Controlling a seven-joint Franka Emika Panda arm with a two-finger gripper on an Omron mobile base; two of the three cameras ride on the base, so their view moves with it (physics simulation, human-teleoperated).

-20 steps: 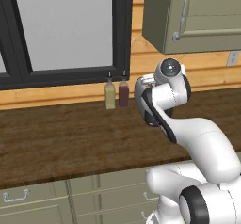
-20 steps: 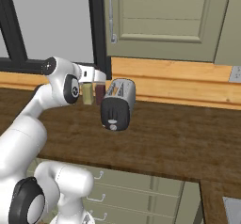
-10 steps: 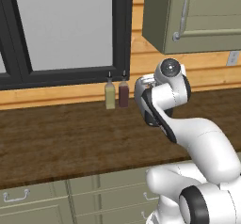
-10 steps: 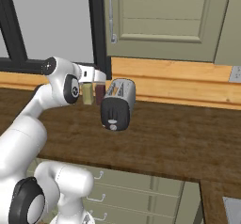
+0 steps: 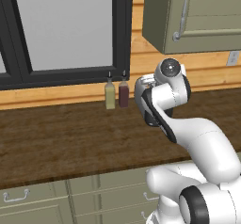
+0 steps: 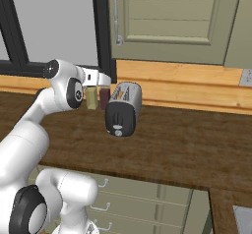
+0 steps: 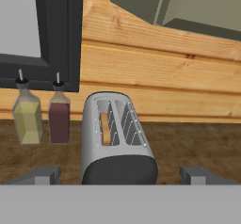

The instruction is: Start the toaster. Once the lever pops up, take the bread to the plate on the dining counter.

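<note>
The silvery-grey toaster (image 7: 115, 140) stands on the dark wood worktop (image 6: 187, 144) by the wooden back wall, its dark end face (image 6: 119, 120) turned toward the room. The bread (image 7: 105, 130) sits down in its left slot, only a tan strip showing. My gripper (image 7: 120, 175) is open, one fingertip (image 7: 44, 175) at each side of the toaster's near end and touching nothing. From the right base the hand (image 6: 96, 77) hovers just left of the toaster (image 6: 124, 109) and a little above it. The plate and the dining counter are out of view.
Two sauce bottles, one yellowish (image 7: 27, 117) and one dark red (image 7: 59, 117), stand against the wall left of the toaster, under the dark window frame (image 5: 123, 30). An olive wall cabinet (image 6: 167, 21) hangs above. Olive drawers (image 5: 33, 199) run below the worktop.
</note>
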